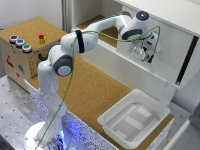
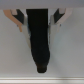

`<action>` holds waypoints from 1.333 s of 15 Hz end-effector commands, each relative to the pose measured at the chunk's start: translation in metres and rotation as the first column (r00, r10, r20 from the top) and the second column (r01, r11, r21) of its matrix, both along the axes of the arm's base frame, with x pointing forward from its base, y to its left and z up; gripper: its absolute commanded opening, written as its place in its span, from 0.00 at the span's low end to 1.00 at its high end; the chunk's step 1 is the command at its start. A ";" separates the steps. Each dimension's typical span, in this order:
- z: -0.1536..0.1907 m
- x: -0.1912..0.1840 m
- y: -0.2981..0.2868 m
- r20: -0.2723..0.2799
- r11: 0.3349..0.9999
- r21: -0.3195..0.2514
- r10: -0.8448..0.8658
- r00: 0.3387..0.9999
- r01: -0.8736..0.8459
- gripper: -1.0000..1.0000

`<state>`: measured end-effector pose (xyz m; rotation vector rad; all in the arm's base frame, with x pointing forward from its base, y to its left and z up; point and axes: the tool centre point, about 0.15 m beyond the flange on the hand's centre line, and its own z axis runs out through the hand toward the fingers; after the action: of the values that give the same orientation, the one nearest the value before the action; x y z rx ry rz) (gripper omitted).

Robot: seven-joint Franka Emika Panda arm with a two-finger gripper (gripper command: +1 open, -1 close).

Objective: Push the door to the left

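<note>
The door [image 1: 172, 42] is a flat white panel covering the part of the white cabinet towards the exterior view's right. An opening [image 1: 95, 22] on the exterior view's left shows a cork interior. My gripper [image 1: 146, 54] is up against the door's face, near its middle. In the wrist view the two fingers sit apart at the top corners, with a dark tapered object between them, its tip [image 2: 41, 67] against the plain white door surface [image 2: 67, 50]. Whether the tip touches the panel I cannot tell.
A dark gap [image 1: 187, 60] runs along the door's edge at the exterior view's right. A white plastic tray [image 1: 107, 120] sits on the cork table [image 1: 95, 85] below the cabinet. A wooden box with coloured buttons [image 1: 22, 52] stands at the exterior view's left.
</note>
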<state>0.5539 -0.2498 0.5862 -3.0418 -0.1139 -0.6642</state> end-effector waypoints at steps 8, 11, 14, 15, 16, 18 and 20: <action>-0.012 0.014 0.132 -0.046 0.995 -0.033 0.088 0.995 -0.090 0.00; -0.015 0.013 0.145 -0.045 0.991 -0.043 0.128 0.991 -0.130 0.00; -0.018 0.016 0.168 -0.046 0.976 -0.028 0.216 0.975 -0.218 0.00; -0.017 0.016 0.180 -0.043 0.970 -0.037 0.240 0.970 -0.242 0.00; -0.016 0.016 0.191 -0.035 0.967 -0.048 0.251 0.967 -0.252 0.00; -0.012 0.016 0.212 -0.019 0.969 -0.053 0.241 0.970 -0.241 0.00; -0.008 0.014 0.240 -0.010 0.977 -0.040 0.208 0.978 -0.208 0.00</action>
<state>0.5502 -0.0796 0.5864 -2.9529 -0.4951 -0.5752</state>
